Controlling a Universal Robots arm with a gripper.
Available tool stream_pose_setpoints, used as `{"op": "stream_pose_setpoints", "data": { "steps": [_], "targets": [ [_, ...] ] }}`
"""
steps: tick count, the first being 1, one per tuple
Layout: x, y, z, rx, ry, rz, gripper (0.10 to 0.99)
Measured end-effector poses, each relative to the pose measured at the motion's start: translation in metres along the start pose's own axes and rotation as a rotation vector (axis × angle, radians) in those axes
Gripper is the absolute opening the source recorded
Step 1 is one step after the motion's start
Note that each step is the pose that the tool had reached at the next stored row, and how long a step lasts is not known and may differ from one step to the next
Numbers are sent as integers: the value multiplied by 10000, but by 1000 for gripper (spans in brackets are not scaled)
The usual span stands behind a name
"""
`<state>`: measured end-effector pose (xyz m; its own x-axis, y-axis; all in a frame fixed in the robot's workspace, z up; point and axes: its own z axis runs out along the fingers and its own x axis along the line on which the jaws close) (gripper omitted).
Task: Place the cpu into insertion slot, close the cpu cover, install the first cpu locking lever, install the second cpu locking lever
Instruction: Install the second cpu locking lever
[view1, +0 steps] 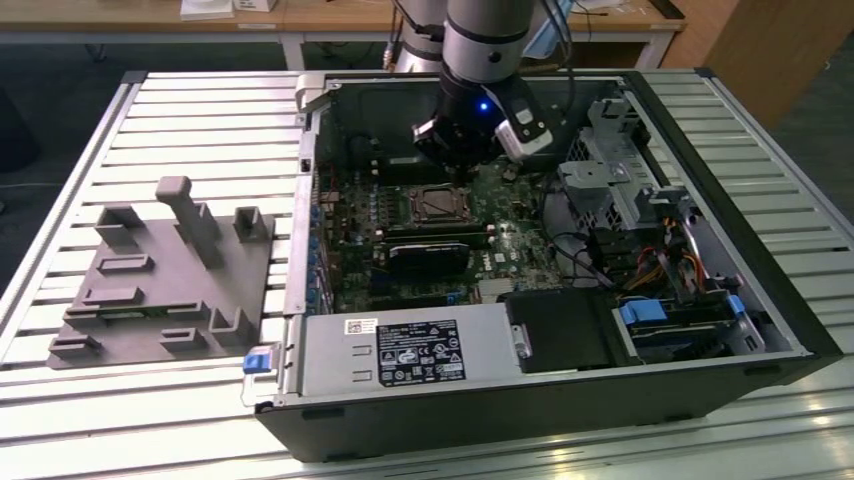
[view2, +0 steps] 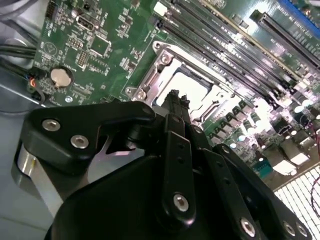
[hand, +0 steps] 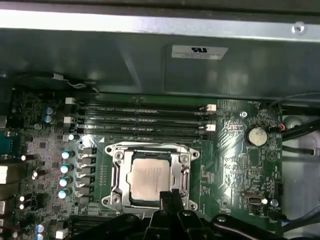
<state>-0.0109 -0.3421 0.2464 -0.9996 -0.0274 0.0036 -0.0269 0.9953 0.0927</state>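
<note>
The cpu (hand: 150, 176) lay flat in the insertion slot (hand: 131, 200) on the green circuit board (hand: 235, 165), its dull silver top facing up. The cpu cover (hand: 120, 172) was down over it, a silvery frame surrounding the chip on all sides, with the chip showing through its square window. In the second wrist view the same cover (view2: 161, 64) showed as a bright metal frame with screws at its corners. I could not tell from these views whether either locking lever was latched.

My gripper (hand: 168, 196) hung just above the edge of the cover, its dark fingertips (hand: 165, 199) drawn close together into a narrow point and holding nothing. In the second wrist view the gripper (view2: 174, 97) pointed down at the edge of the frame; whether it touched the metal, I could not tell. In the exterior view my gripper (view1: 461, 172) stood just above the slot (view1: 435, 204), inside the open computer case (view1: 747, 300).

Beside the slot ran long black memory slots (hand: 145, 117). A round coin battery (hand: 257, 135) sat on the board near the slot. A black card (view1: 427, 258) lay on the board near the slot, on the side away from my arm. A grey parts holder (view1: 160, 285) rested on the slatted table (view1: 200, 120), well apart from the slot, outside the case.
</note>
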Motion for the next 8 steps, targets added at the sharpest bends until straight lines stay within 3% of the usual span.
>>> {"op": "stream_pose_setpoints", "data": {
  "steps": [2,5,8],
  "targets": [
    [0,-1,10,71,23,2,106],
    [-1,-2,23,354,55,5,106],
    [1,-24,52,326,62,7,106]
  ]
}}
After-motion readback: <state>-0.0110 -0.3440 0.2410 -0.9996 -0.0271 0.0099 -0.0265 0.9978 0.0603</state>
